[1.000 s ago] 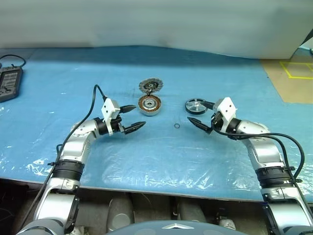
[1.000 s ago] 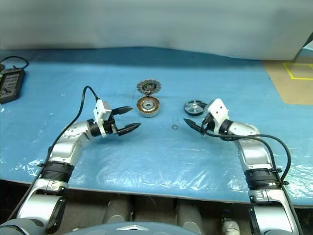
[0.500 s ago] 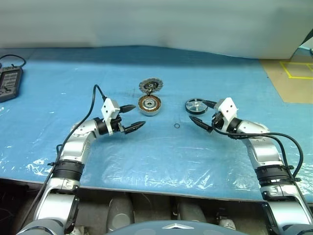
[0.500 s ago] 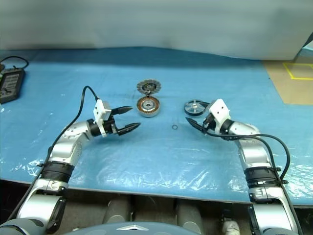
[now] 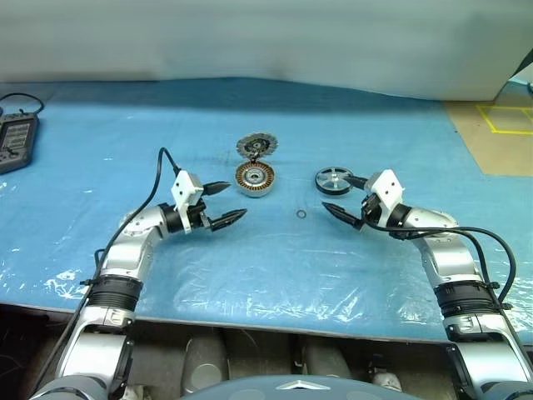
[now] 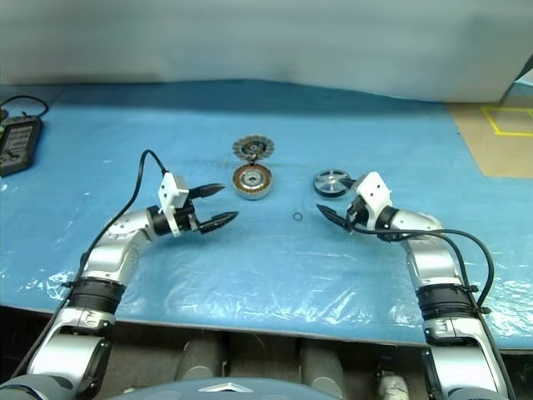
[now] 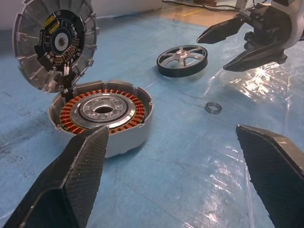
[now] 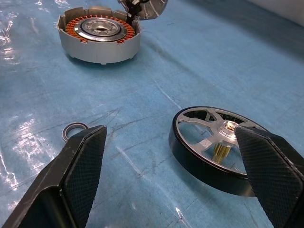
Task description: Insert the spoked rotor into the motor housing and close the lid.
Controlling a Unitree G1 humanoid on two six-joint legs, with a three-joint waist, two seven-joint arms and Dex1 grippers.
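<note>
1. Your left gripper (image 5: 225, 204) hangs above the blue plastic-covered table (image 5: 275, 267) with its two black fingers spread wide and nothing between them.
2. The motor housing (image 5: 254, 177) sits on the table just beyond that gripper's fingertips and a little toward your right arm; it is not touched. In the left wrist view you can see its ring of copper windings (image 7: 102, 107) around a silver centre.
3. The lid (image 5: 256, 146) is swung open, standing up on the far side of the housing and joined to its rim. Its toothed edge and dark centre face the left gripper in the left wrist view.
4. Your right gripper (image 5: 343, 197) is also released, fingers wide apart and empty, aimed toward the middle of the table.
5. The spoked rotor (image 5: 333, 180) lies flat on the table with its spoked face up. It sits close beside the far finger of the right gripper; in the right wrist view it lies near one finger (image 8: 266, 166), and you cannot tell whether they touch.
6. A small metal ring (image 5: 301, 214) lies on the table between the two grippers, nearer your right one and apart from both.
7. A dark device with a cable (image 5: 15, 137) sits well away beyond your left arm.
</note>
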